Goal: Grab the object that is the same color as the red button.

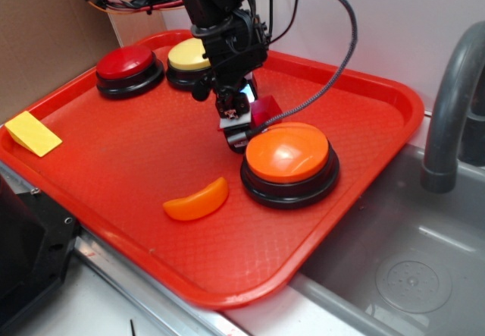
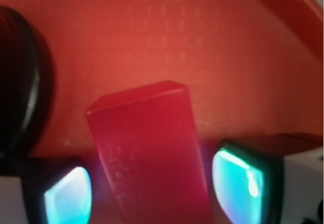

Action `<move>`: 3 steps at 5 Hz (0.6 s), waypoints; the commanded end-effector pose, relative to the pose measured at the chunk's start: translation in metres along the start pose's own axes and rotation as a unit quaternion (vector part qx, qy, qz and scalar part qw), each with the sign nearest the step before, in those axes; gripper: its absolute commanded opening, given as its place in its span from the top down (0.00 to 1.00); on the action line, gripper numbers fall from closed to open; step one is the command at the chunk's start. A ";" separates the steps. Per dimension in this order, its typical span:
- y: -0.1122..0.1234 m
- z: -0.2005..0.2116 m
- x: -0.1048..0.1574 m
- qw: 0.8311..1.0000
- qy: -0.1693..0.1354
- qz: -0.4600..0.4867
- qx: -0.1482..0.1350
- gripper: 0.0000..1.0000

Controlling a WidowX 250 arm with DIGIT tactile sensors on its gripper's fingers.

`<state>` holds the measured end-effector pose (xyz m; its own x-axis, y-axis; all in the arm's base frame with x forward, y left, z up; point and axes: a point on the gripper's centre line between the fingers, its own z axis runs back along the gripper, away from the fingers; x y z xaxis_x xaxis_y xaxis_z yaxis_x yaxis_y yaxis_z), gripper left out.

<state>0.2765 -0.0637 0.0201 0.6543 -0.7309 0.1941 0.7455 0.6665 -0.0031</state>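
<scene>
The object, a small dark-red block, stands on the red tray right between my fingers in the wrist view. Both glowing teal pads stand clear of its sides. In the exterior view my gripper is low over the tray's middle, and a corner of the object shows just behind it. The red button, a dark-red dome on a black base, sits at the tray's far left, well away from the gripper.
An orange-domed button sits just right of the gripper. A yellow-domed button is behind it. An orange crescent lies nearer the front, and a yellow wedge rests on the left rim. A sink with a grey faucet lies to the right.
</scene>
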 end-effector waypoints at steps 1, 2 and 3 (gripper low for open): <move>-0.008 0.011 0.012 1.000 -0.021 0.003 0.018 1.00; -0.007 0.034 -0.003 0.997 -0.016 0.067 0.045 1.00; -0.008 0.086 -0.038 0.978 0.001 0.182 0.101 1.00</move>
<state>0.2351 -0.0168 0.0921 0.8817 -0.4344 0.1840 0.4218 0.9006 0.1052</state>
